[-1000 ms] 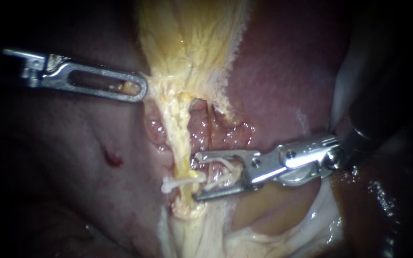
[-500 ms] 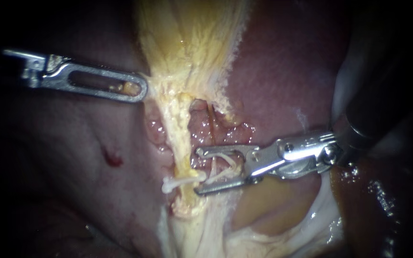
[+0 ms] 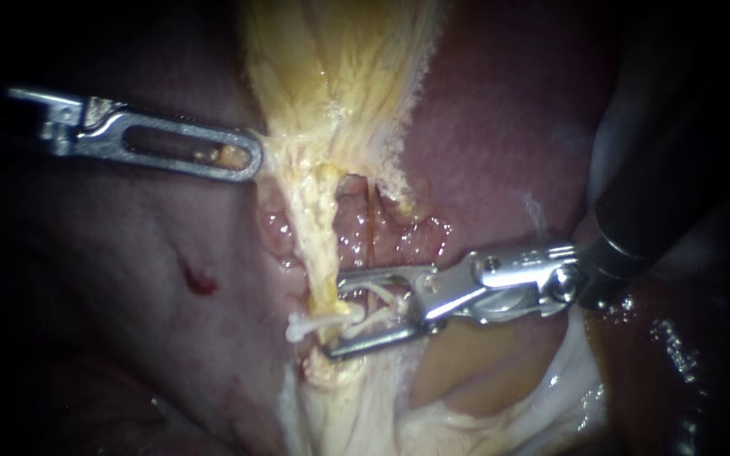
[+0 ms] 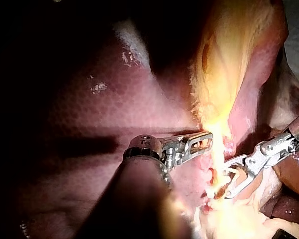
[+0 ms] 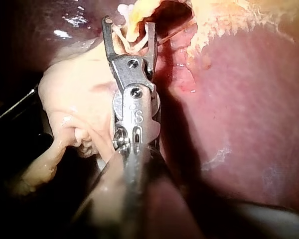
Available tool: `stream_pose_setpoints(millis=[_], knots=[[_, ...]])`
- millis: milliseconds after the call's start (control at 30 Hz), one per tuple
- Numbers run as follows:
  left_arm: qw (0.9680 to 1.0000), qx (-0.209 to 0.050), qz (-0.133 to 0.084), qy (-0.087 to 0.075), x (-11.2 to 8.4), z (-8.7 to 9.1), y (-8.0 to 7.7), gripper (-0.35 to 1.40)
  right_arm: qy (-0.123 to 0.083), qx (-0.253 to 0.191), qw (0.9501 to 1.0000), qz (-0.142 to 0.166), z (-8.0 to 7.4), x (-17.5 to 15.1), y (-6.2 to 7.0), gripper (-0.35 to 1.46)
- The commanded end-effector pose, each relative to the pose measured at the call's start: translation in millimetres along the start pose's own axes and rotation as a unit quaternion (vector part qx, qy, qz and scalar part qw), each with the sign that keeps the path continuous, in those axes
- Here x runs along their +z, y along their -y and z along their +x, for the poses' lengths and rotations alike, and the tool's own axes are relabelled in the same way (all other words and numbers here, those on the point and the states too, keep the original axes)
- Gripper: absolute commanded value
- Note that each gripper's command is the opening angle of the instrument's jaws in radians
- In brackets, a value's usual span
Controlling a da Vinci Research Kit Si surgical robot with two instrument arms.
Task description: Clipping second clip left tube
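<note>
White against yellow: grips loaded clip [image 3: 379, 295] in spread jaws of right instrument [image 3: 336, 316], astride left tube [image 3: 318, 245], just beside seated clip [image 3: 302, 328]. Clamps yellow tissue [image 3: 331, 76] with left instrument [image 3: 251, 159]. Risks overlapping seated clip, or pinching only half the tube, if closed while shallow or skewed.

Room left, crowding right
Bare dark-red liver [image 3: 128, 338] lies clear below the left instrument [image 3: 251, 159] gripping yellow tissue [image 3: 331, 84]; right instrument [image 3: 335, 314], holding a spread white clip [image 3: 382, 295], and a fastened white clip [image 3: 306, 326] crowd the pale tube [image 3: 318, 245]
</note>
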Motion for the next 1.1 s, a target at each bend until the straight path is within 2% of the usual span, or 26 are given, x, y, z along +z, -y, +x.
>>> stream_pose_setpoints(millis=[33,200,500,667,900,1100], knots=[[1.0,0.0,0.0,0.0,0.0,0.0,0.0,-0.35,-0.001,0.002,1.0,0.001,0.1,0.2,-0.1,0.5],[1.0,0.0,0.0,0.0,0.1,0.0,0.0,-0.35,-0.015,0.014,0.9997,0.015,0.4,1.5,-0.3,0.5],[1.0,0.0,0.0,0.0,0.2,0.0,0.0,-0.35,-0.039,0.029,0.9971,0.058,0.9,4.5,0.4,0.49],[1.0,0.0,0.0,0.0,0.2,0.0,0.0,-0.35,-0.044,0.034,0.9962,0.067,1.0,5.9,0.4,0.49],[1.0,0.0,0.0,0.0,0.2,-0.1,-0.1,-0.35,-0.051,0.037,0.9955,0.071,0.9,6.3,0.4,0.49],[1.0,0.0,0.0,0.0,0.2,-0.1,-0.2,-0.35,-0.053,0.037,0.9934,0.094,0.9,6.1,1.4,0.49]])
